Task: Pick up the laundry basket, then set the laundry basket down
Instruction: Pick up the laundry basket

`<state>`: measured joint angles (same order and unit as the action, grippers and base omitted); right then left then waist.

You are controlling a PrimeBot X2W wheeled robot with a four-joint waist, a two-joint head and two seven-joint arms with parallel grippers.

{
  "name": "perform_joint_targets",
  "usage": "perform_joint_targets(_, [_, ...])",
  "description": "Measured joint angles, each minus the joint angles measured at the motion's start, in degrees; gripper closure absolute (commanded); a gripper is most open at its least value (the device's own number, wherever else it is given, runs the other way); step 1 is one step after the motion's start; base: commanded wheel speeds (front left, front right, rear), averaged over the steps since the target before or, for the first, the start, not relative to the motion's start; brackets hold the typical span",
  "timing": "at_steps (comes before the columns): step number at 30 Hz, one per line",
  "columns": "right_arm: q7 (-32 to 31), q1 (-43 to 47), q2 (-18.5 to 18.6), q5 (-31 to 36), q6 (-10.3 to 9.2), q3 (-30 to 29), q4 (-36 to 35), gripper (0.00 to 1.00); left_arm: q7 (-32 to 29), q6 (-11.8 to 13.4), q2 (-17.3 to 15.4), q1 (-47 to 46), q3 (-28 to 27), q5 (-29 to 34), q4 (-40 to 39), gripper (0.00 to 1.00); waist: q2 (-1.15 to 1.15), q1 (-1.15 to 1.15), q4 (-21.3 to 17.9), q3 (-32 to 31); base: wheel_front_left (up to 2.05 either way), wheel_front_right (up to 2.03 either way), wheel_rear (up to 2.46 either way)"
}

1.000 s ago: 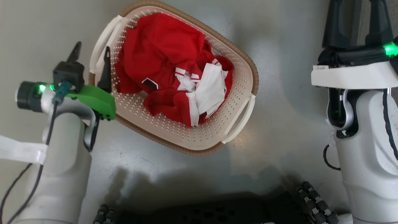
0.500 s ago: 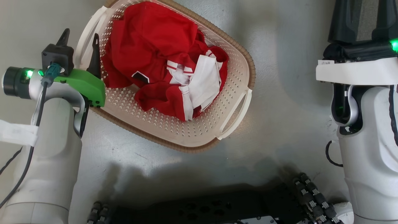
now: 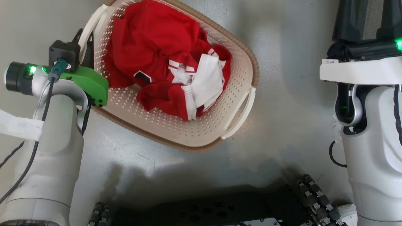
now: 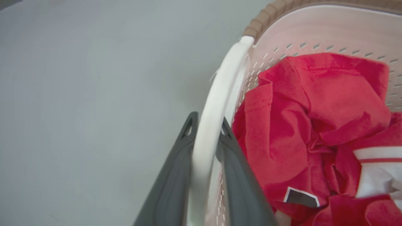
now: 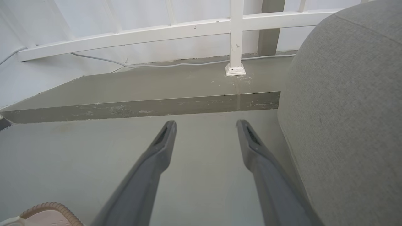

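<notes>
We judge the pick-up to be in hand. Our left gripper (image 4: 207,125) is pinched on the left loop handle (image 4: 220,84) of the laundry basket (image 3: 176,131), one finger outside the loop, one inside by the perforated wall. Our right gripper (image 5: 205,125) hangs spread and empty over bare grey floor (image 3: 282,94), beside a grey upholstered seat (image 5: 345,110) and well apart from the right loop handle (image 3: 240,114). The basket, holding a red-and-white garment (image 3: 157,47), lies on the open floor ahead of our wheeled base (image 3: 204,210), towards our left arm; whether its bottom touches the floor we cannot tell. Next, we think, the right gripper must take the free handle, or a one-sided lift may tip the load.
</notes>
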<state>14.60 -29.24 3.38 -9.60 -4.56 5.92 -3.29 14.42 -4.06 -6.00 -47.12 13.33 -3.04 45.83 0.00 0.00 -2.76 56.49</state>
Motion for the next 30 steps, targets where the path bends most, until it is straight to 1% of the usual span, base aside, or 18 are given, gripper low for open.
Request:
perform_joint_targets(1, [0.0,0.0,0.0,0.0,-0.01,0.0,0.0,0.00,0.0,-0.1,0.0,0.0,0.2,0.4,0.0,1.00,0.00,0.00,0.0,-0.1,0.00,0.00,0.00])
perform_joint_targets(3, [0.0,-0.1,0.0,-0.1,-0.02,0.0,0.0,0.00,0.0,-0.5,0.0,-0.1,0.4,0.5,0.0,1.00,0.00,0.00,0.0,-0.1,0.00,0.00,0.00])
perform_joint_targets(9, [0.0,-0.3,0.0,-0.2,-0.07,0.0,0.1,0.00,0.0,-0.5,0.2,-1.2,0.3,0.4,-0.4,1.00,0.00,0.00,0.0,-0.5,0.00,0.00,0.00])
perform_joint_targets(17, [0.0,-0.8,0.0,-0.5,-0.08,0.0,0.9,0.00,0.0,-0.4,2.2,-0.9,-1.1,-2.1,-0.7,1.00,0.00,0.00,0.1,-1.5,0.00,0.00,0.00])
perform_joint_targets(21, [0.0,-0.8,0.0,-0.6,-0.09,0.1,1.1,0.00,0.0,0.1,3.4,-0.3,-2.5,-3.8,-0.7,1.00,0.00,0.00,0.2,-2.3,0.00,0.00,0.00])
perform_joint_targets(24, [0.0,-0.8,0.0,-0.6,-0.09,0.2,1.1,0.00,0.0,0.6,3.7,0.7,-3.3,-4.8,-0.7,1.00,0.00,0.00,0.2,-2.6,0.00,0.00,0.00])
perform_joint_targets(30, [0.0,-0.8,0.0,-1.0,-0.10,0.5,1.2,0.00,0.0,0.8,4.1,2.1,-3.4,-6.2,-0.6,1.00,0.00,0.00,0.0,-3.0,0.00,0.00,0.00])
